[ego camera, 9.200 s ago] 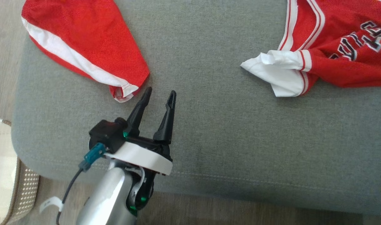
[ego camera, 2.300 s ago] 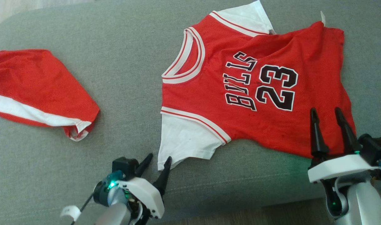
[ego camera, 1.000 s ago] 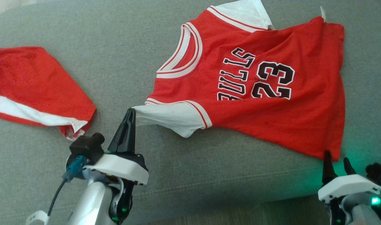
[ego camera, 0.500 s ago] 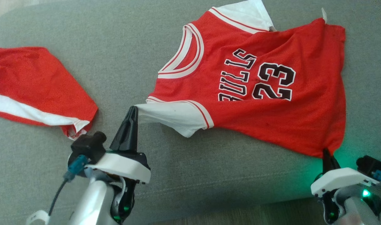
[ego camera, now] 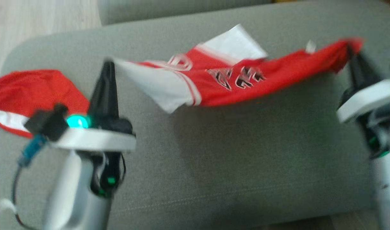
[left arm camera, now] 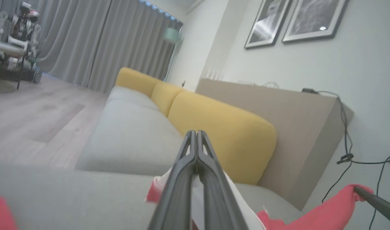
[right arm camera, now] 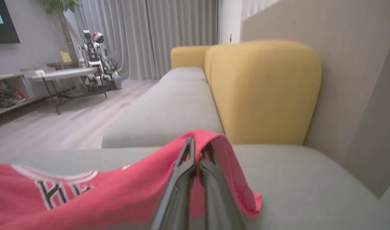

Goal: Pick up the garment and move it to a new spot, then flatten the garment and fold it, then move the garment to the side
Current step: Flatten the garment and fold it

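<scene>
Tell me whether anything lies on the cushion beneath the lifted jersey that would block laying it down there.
Nothing visible lies on the grey cushion under the jersey; the red shorts sit apart, beyond the left claw.

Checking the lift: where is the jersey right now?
In the head view the jersey hangs stretched over the grey cushion between the left claw and right claw.

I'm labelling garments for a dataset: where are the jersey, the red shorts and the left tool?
jersey point(ego camera: 294, 70), head view, red body right of the lettering.
red shorts point(ego camera: 32, 89), head view, upper red panel.
left tool point(ego camera: 108, 65), head view, its shut tips.
</scene>
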Robot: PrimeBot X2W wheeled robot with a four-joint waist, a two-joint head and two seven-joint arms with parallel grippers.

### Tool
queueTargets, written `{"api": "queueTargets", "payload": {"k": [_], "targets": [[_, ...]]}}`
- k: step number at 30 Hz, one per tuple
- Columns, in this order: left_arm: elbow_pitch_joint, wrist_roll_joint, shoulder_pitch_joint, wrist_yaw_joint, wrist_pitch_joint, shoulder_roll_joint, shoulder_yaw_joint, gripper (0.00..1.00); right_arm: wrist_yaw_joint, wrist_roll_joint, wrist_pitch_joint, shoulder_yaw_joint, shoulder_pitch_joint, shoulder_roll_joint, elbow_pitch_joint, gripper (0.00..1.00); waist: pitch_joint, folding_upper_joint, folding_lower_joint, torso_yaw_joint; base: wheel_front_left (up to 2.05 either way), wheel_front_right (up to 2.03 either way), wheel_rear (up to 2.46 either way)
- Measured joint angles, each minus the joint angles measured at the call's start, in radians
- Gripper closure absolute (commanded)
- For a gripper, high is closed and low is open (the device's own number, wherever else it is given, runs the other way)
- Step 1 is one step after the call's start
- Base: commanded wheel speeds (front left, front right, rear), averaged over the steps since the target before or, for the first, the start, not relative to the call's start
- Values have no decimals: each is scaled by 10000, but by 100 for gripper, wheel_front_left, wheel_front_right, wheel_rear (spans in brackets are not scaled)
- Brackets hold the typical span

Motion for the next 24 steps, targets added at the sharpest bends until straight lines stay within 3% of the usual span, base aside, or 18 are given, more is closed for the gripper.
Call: {"api": "queueTargets", "payload": {"k": [3, 6, 14, 19, 24], "targets": [[-510, 119, -835, 35, 412, 81, 44, 100, 0, 679, 782, 65, -650, -535, -742, 100, -374, 0, 0, 25, 0, 0, 0], [-1114, 286, -1771, 378, 1018, 251, 299, 100, -2, 788, 1331, 332, -1346, -974, -1160, 100, -690, 0, 0, 30, 0, 0, 0], [-1954, 12, -3872, 761, 3064, 523, 430, 100, 0, 821, 2876, -433, -3360, -1083, -1735, 100, -847, 0, 0, 97, 0, 0, 0], [-780, -272, -5870, 780, 4149, 694, 585, 100, 0, 591, 3754, -387, -4687, -786, -1622, 100, -295, 0, 0, 133, 0, 0, 0], [947, 134, -8756, 476, 4439, 1150, 531, 100, 0, 215, 3618, -272, -7393, -727, -326, 100, 1018, 0, 0, 177, 0, 0, 0]]}}
